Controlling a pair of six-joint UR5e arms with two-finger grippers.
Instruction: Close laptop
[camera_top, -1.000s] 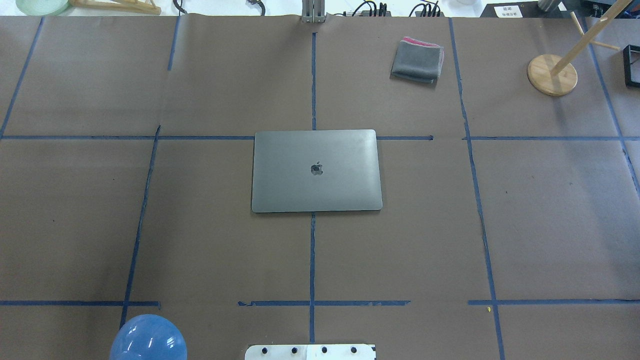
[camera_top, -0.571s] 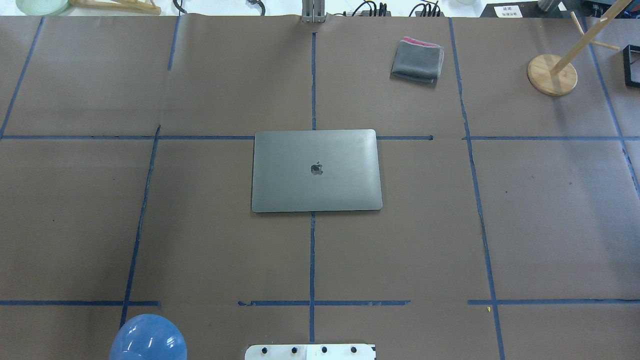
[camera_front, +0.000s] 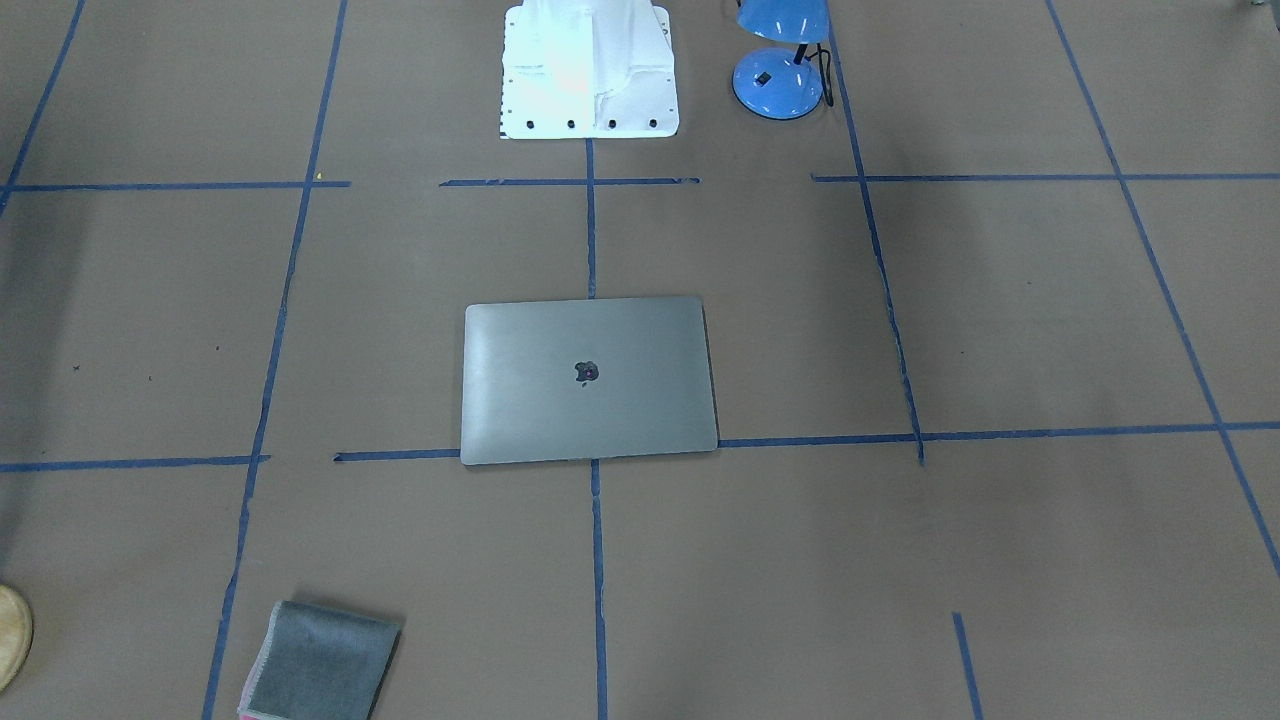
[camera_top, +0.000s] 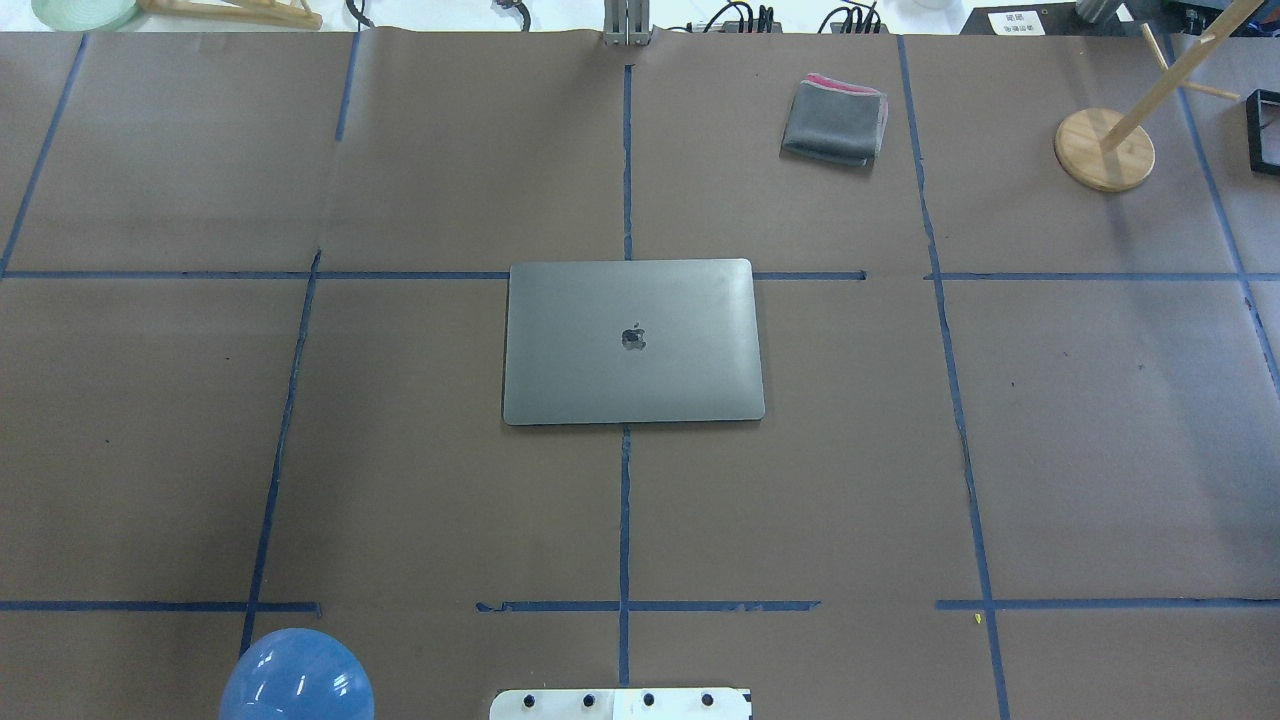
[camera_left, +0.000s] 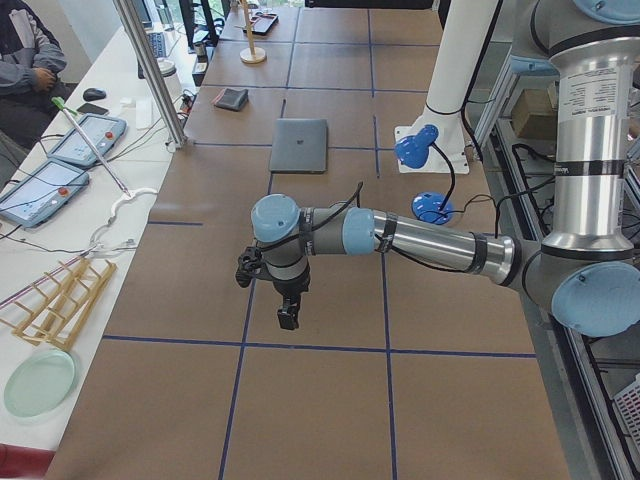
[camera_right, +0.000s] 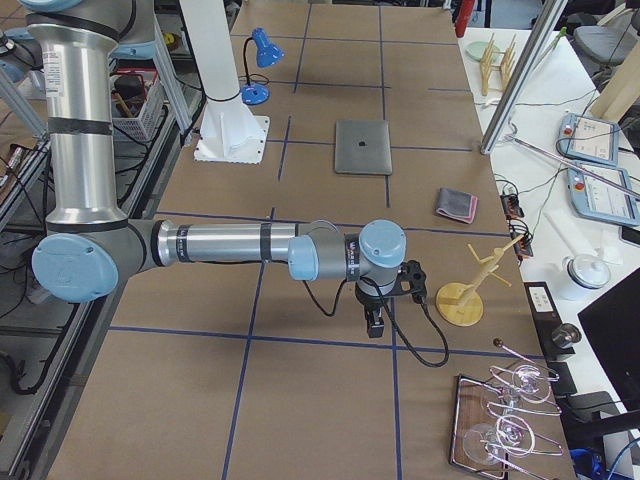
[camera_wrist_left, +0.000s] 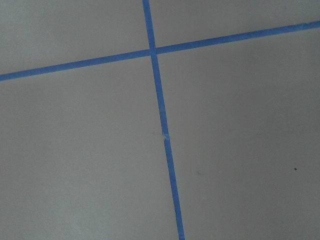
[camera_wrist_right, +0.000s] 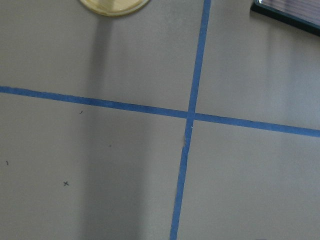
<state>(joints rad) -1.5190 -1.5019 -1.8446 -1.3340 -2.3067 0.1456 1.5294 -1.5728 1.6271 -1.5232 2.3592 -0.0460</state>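
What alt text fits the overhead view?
A closed silver-grey laptop lies flat at the middle of a brown table marked with blue tape lines. A folded grey cloth sits beyond it, to the right.

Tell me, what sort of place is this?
Probably a robotics test lab: a large robot arm reaches over a table marked with a blue tape grid, and control tablets lie alongside.

Left gripper (camera_left: 287, 318), right gripper (camera_right: 374, 325) downward.

On the desk (camera_top: 1100, 450): one laptop (camera_top: 633, 341), one folded cloth (camera_top: 835, 122), one blue lamp (camera_top: 296, 675), one wooden stand (camera_top: 1095, 160). Two arms: left arm (camera_left: 430, 240), right arm (camera_right: 220, 243).
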